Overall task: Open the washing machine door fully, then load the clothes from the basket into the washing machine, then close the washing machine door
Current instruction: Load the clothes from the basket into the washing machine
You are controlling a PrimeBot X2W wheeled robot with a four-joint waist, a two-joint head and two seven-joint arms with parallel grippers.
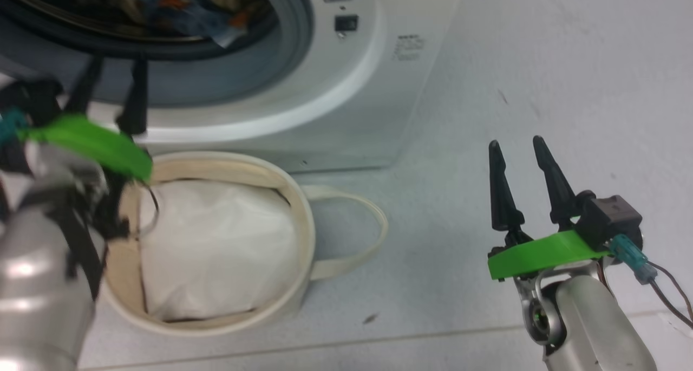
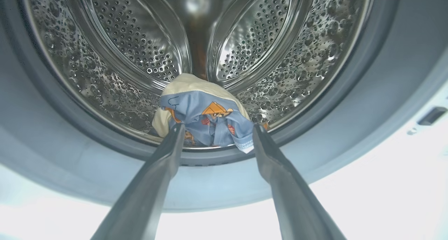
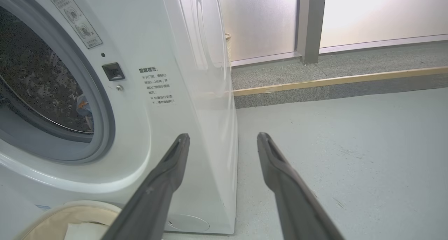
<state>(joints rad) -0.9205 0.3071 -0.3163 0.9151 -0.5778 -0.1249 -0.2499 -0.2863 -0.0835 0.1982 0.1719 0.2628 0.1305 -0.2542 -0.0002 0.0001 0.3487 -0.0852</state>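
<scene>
1. The left arm is reaching up from the lower left of the head view. Its pale forearm [image 1: 38,284] is crossing the left rim of the basket [image 1: 300,214].
2. The left gripper [image 1: 119,62] is pointing into the mouth of the washer [image 1: 346,89], with its tips at the grey gasket [image 2: 52,145].
3. Its fingers are standing spread wide and pinching nothing. In the left wrist view the clothes [image 2: 206,110] are showing between the tips of the left gripper [image 2: 218,128]; whether they are touching cannot be told.
4. The clothes are lying bundled at the front of the drum [image 2: 140,40], and one blue corner is drooping over its lip.
5. The right arm is angling up from the lower right. The right gripper [image 1: 516,142] is hovering over bare floor [image 1: 487,62], well apart from basket and washer, with its fingers spread and empty.
6. The basket is standing on the floor just before the washer and is holding white padding [image 1: 216,252].
</scene>
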